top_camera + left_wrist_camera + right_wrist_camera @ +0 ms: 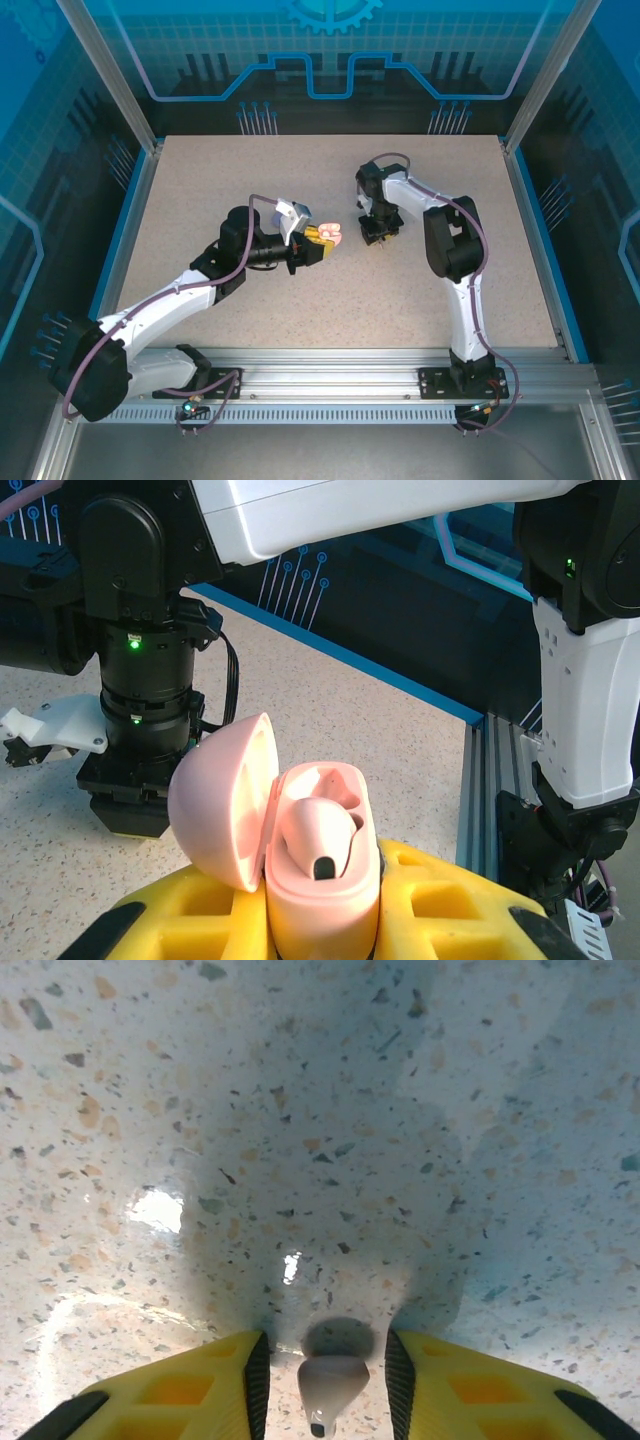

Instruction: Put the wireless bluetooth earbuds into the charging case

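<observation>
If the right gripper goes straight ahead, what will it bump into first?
The right gripper would probably meet the pale earbud between its open fingers first, with the speckled table just beyond; depth is unclear.

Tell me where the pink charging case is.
The case sits mid-table in the top view, clamped lid-open in the left tool, just left of the right tool.

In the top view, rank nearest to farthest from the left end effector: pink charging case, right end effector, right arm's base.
1. Pink charging case: held in the left end effector itself.
2. Right end effector: just to its right.
3. Right arm's base: bottom right of the view.
</observation>
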Robot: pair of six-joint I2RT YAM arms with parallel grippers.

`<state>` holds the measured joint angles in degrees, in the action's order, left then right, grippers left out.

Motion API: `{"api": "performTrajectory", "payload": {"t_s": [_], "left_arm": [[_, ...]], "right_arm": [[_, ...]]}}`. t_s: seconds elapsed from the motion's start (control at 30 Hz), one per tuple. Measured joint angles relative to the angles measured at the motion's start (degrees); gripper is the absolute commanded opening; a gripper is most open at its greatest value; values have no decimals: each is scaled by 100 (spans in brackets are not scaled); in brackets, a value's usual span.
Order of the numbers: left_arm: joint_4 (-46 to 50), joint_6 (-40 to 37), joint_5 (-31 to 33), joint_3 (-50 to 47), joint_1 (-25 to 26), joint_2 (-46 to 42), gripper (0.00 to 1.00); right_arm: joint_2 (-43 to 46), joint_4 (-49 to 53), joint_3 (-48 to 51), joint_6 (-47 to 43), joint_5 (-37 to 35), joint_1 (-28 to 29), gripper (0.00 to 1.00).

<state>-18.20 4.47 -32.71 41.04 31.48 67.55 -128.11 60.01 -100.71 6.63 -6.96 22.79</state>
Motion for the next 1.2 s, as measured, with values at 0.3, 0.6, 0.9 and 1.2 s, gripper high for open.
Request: {"api": "performTrajectory", "payload": {"t_s": [0.3, 0.6, 0.9, 1.2], "left_arm": [[28, 0, 20, 0, 0, 0, 7], [42, 0, 37, 0, -20, 0, 7], [42, 0, 37, 0, -22, 0, 7], [48, 0, 39, 0, -22, 0, 7]], "right_arm": [[-42, 63, -57, 66, -39, 42, 32], [-52, 79, -61, 149, -11, 52, 27], [131, -155, 216, 380, 188, -109, 24], [509, -546, 737, 780, 402, -713, 27]]}}
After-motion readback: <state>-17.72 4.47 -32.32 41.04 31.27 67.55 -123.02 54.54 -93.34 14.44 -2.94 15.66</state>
